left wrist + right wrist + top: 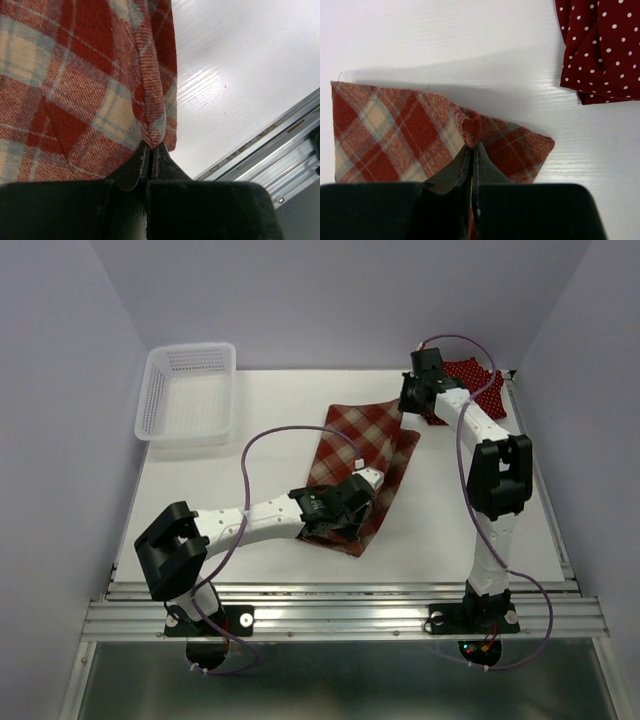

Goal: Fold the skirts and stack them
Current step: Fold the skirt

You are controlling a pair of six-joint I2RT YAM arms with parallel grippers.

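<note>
The red-and-cream plaid skirt (360, 455) lies spread in the middle of the white table. My left gripper (345, 512) is shut on its near edge; the left wrist view shows the hem (152, 112) pinched between the jaws. My right gripper (413, 403) is shut on the skirt's far right corner; the right wrist view shows a fold of plaid (472, 127) bunched at the jaw tips. A dark red polka-dot skirt (470, 380) lies crumpled at the far right corner, also in the right wrist view (600, 50). I cannot tell whether a second dotted skirt is in that heap.
A white lattice basket (188, 393) stands at the far left of the table. The metal rail (340, 605) runs along the near edge, also seen in the left wrist view (280, 145). Grey walls close in the sides and back.
</note>
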